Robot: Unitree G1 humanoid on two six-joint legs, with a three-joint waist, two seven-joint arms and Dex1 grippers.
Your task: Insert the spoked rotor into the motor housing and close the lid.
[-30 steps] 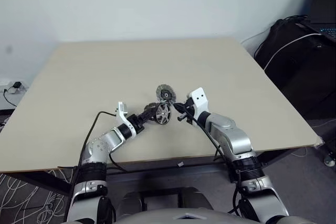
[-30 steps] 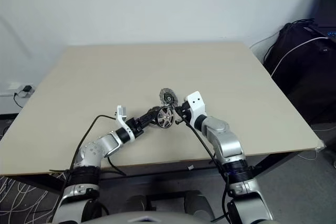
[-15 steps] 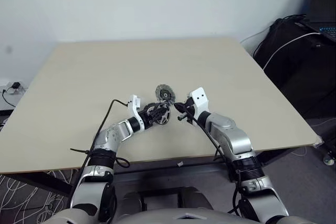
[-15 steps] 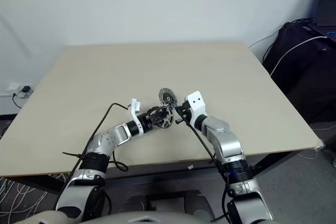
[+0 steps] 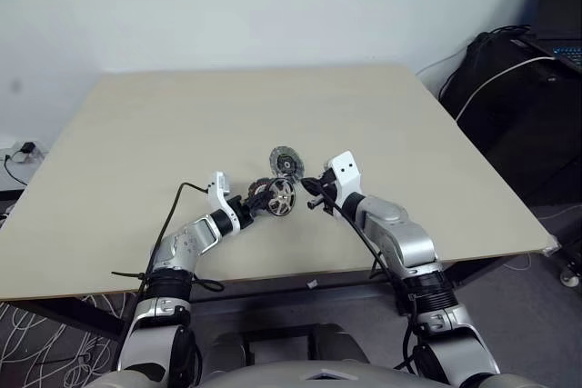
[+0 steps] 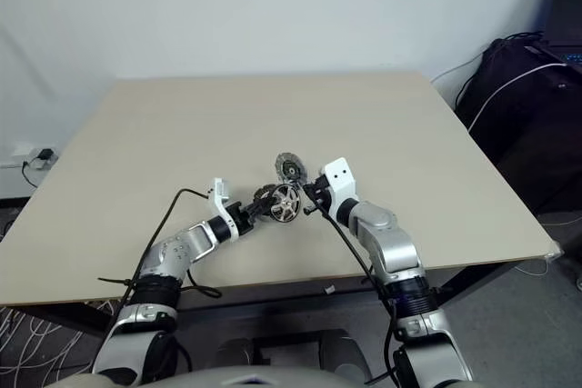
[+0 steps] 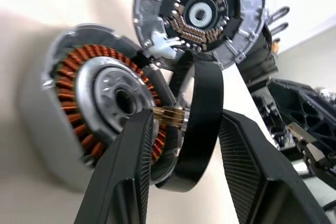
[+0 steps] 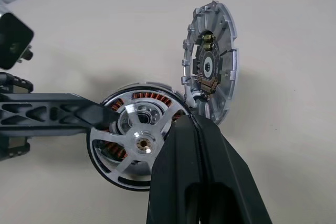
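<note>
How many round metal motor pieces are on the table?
3. The spoked rotor stands between the two arms, the motor housing sits right behind it, and the lid stands on edge just past them. Smaller pieces may be hidden.

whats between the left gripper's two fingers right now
The dark rim of the spoked rotor stands between the left gripper's fingers, beside the motor housing, seen in the left wrist view.

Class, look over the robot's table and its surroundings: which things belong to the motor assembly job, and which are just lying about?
Belong to the job:
spoked rotor
motor housing
lid
left gripper, fingers astride the rotor's rim
right gripper, shut

Just lying about:
black bag beside the table
laptop
white cable over the bag
</note>
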